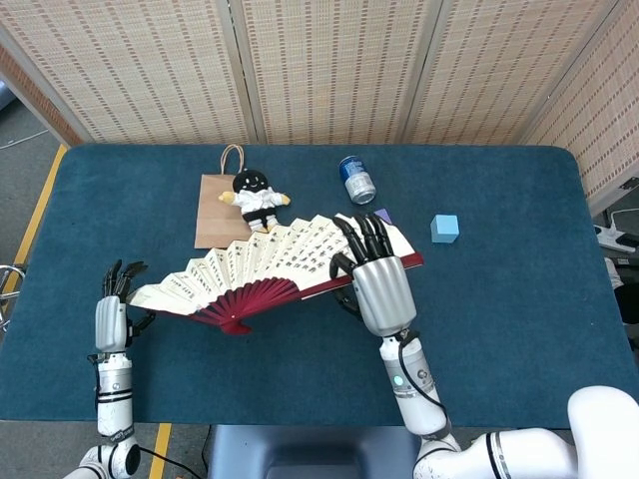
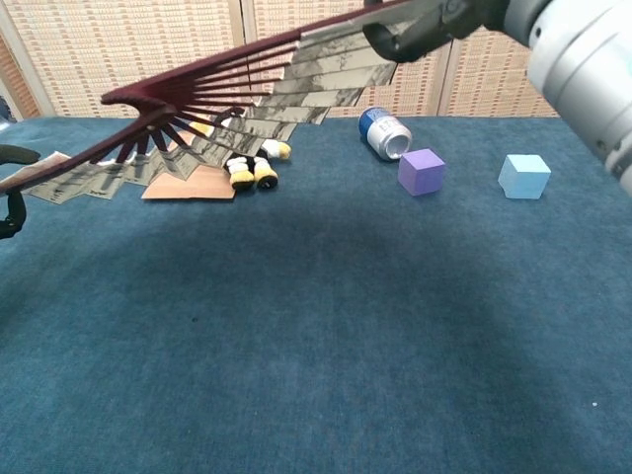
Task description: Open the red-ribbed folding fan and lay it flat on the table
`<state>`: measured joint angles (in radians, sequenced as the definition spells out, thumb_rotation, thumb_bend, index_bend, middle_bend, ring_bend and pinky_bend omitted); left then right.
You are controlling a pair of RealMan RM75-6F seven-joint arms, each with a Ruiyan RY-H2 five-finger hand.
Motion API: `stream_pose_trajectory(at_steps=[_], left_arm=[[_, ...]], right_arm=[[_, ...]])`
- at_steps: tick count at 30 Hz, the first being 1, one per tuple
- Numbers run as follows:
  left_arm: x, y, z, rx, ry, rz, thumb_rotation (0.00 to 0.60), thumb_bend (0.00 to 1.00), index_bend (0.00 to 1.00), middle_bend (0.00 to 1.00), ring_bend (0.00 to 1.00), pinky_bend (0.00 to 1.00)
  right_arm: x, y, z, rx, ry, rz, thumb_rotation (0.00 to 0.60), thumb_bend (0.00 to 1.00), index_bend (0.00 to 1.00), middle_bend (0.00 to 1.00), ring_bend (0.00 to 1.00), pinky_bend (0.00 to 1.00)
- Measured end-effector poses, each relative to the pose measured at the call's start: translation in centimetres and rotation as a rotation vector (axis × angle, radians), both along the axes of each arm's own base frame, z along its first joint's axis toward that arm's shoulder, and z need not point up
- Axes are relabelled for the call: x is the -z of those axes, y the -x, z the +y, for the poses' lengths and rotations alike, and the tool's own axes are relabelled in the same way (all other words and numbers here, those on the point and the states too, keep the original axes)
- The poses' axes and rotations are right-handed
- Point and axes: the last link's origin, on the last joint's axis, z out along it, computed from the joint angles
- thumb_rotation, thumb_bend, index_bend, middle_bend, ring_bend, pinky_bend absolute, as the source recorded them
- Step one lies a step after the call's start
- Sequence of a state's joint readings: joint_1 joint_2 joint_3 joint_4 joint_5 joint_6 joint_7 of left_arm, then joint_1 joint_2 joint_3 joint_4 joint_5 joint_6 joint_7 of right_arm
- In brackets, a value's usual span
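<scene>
Head view showed the red-ribbed paper folding fan [image 1: 270, 269] spread and held above the blue table [image 1: 519, 299], right hand [image 1: 377, 279] pinching one end rib, left hand [image 1: 112, 309] at the other, grip unclear; light, tearable paper favoured gripping ribs.

Nothing legible shows in either view. The open fan [image 1: 280, 261], across the middle of the head view, carries columns of dark calligraphy-like marks, too small to make out. The blue can [image 1: 355, 179], toward the upper centre, shows a label that cannot be read.
</scene>
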<state>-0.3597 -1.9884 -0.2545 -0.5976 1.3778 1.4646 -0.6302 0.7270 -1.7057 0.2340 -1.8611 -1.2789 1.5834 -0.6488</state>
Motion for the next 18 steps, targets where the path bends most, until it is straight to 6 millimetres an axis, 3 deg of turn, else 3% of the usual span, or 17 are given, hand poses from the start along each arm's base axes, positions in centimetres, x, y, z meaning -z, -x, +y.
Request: stream_pose_trajectory(at_steps=[12, 18], left_arm=[[0.4, 1.3, -0.4, -0.023, 0.057, 0.066, 0.6, 0.6, 0.0, 0.02, 0.0, 0.0], [0.1, 2.5, -1.0, -0.036, 0.096, 0.162, 0.6, 0.6, 0.0, 0.0, 0.0, 0.0]], right_arm=[[1.5, 5.0, 1.1, 0.079, 0.0, 0.018, 0.6, 0.6, 0.55, 0.12, 0.0, 0.0], [2.6, 7.9, 1.7, 0.13, -0.003, 0.046, 0.6, 0.6, 0.33, 0.12, 0.0, 0.0]])
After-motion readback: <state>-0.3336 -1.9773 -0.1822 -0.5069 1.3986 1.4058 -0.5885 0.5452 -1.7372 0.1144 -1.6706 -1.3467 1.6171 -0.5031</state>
